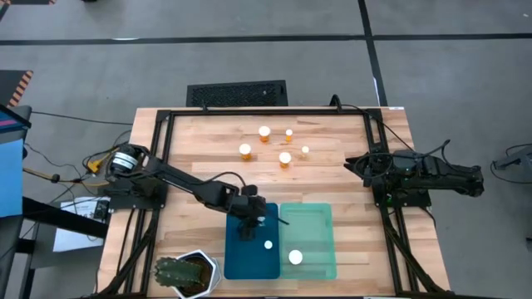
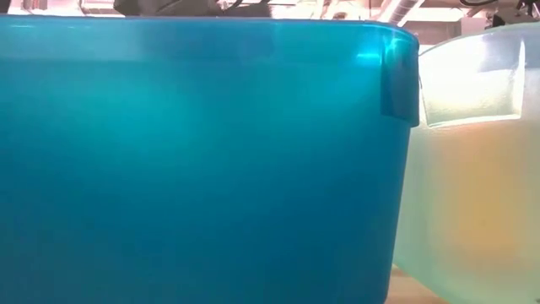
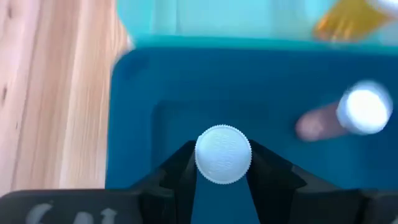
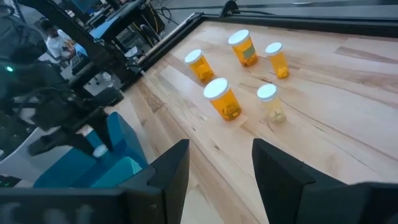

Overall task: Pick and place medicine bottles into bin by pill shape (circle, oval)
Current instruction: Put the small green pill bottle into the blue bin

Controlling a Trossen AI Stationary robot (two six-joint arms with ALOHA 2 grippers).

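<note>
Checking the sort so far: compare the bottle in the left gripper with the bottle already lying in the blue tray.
The held bottle sits upright between the left gripper's fingers, above the blue tray; the loose bottle rests on the tray floor, untouched. The held bottle shows only its cap from above; the loose bottle lies tilted, showing its side too. Both have round white caps.

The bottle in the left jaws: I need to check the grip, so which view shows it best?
The left wrist view: the held bottle has its white cap filling the gap in the left gripper over the blue tray. The high view hides it under the arm, the right wrist view shows a far speck, and the low view shows only tray walls.
</note>
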